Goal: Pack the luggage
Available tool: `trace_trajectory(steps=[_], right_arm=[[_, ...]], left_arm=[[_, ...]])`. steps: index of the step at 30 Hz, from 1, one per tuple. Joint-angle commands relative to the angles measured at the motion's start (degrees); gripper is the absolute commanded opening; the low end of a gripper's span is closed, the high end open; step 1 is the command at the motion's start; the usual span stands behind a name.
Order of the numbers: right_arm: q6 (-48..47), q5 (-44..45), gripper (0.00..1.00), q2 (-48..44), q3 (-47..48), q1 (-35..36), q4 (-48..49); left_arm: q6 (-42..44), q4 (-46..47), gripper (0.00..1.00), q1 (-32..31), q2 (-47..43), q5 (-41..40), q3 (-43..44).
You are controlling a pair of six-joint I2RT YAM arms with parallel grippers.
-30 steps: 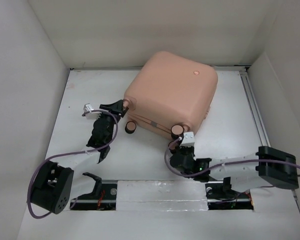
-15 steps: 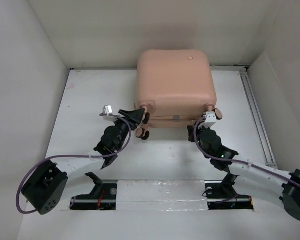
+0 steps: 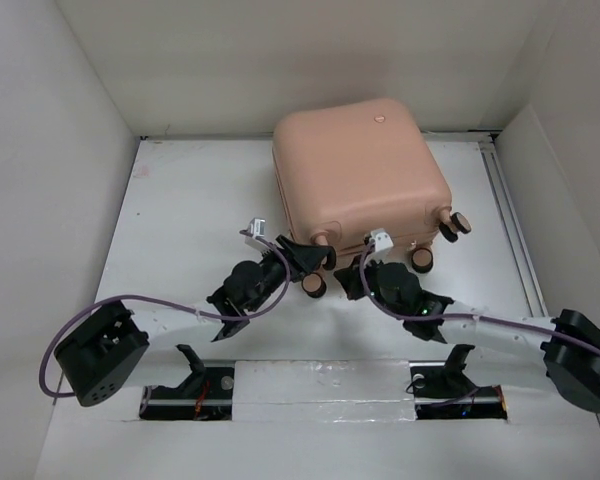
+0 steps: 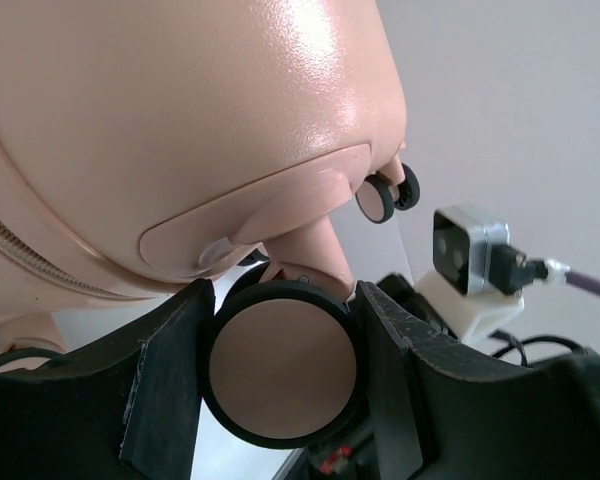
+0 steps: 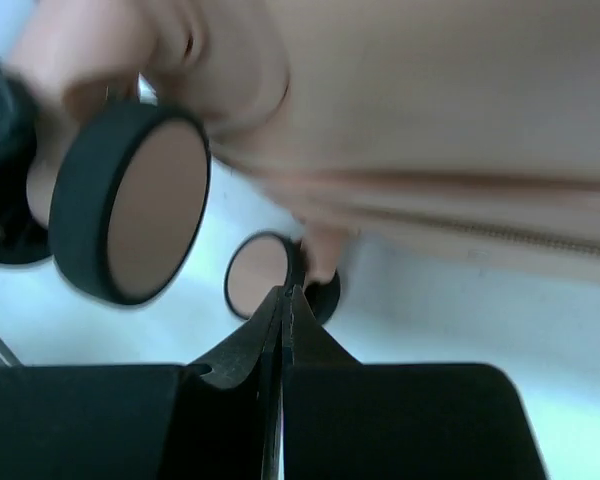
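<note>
The luggage [image 3: 355, 175] is a pale pink hard-shell suitcase, closed and standing at the back middle of the white table, wheels toward me. My left gripper [image 3: 318, 268] is shut on its near-left wheel [image 4: 280, 365], a pink disc with a black rim clamped between both black fingers [image 4: 165, 390]. The shell [image 4: 180, 120] fills the view above it. My right gripper [image 3: 342, 282] sits just right of that wheel, low by the suitcase's bottom edge. Its jaws are pressed together with nothing between them [image 5: 283, 296]. Beyond them are a large wheel [image 5: 140, 215] and a smaller one [image 5: 260, 275].
Two more wheels [image 3: 455, 222] [image 3: 421, 260] stick out at the suitcase's near-right corner. White walls enclose the table at the back and both sides. A metal rail [image 3: 510, 220] runs along the right edge. A taped slot [image 3: 320, 385] crosses the near edge between the arm bases.
The suitcase has turned and its near-left corner has swung right and toward me, with my left gripper following on the wheel. My right gripper has risen slightly and shifted only a little.
</note>
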Motion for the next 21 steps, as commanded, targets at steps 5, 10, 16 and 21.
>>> trace_trajectory(steps=[5, 10, 16, 21], right_arm=[[0.6, 10.3, 0.0, -15.0, 1.0, -2.2, -13.4], [4.6, 12.0, 0.18, -22.1, -4.4, -10.1, -18.2], [4.4, 3.6, 0.33, -22.7, -6.1, -21.2, -18.2], [3.8, 1.1, 0.38, -22.2, -6.1, -26.0, -16.5]], left_arm=[[2.6, -0.8, 0.0, 0.0, -4.3, 1.4, 2.9], [3.1, -2.6, 0.0, 1.4, -6.1, 0.8, 1.5], [5.1, -8.4, 0.0, 2.5, -10.1, -2.9, 1.5], [5.7, -10.9, 0.0, 6.8, -13.0, -1.6, 0.3]])
